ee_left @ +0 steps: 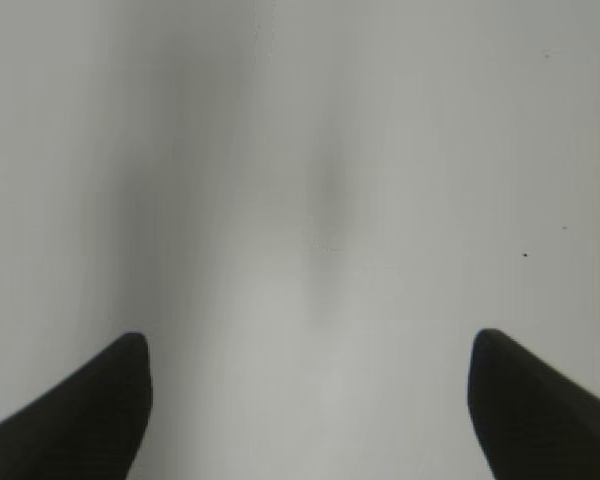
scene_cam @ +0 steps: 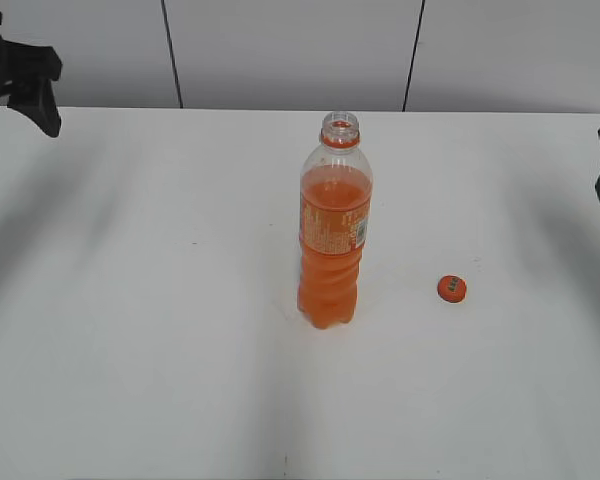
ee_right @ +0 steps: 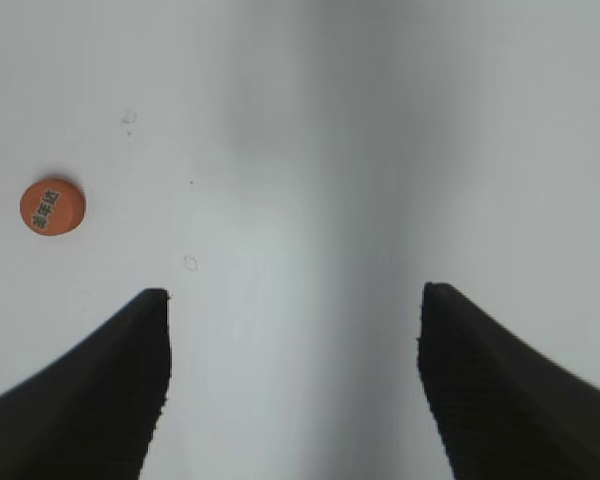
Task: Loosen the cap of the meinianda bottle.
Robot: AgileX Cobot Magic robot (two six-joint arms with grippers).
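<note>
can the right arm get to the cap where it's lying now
Probably yes. The cap lies alone on the table, apart from the meinianda bottle and on the right arm's side. The right gripper is open and empty, with only bare tabletop between it and the cap.

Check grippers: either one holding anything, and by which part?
Nothing held. Left gripper and right gripper are open and empty; the cap lies on the table beside the bottle.

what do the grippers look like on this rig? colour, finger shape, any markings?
Both are matte black. The left gripper shows two smooth, tapered fingers with rounded tips. The right gripper has the same wedge shape, with fine ribbing along the inner edges of its fingers. No cables, labels or markings visible; the exterior view shows only dark silhouettes at the frame edges.
</note>
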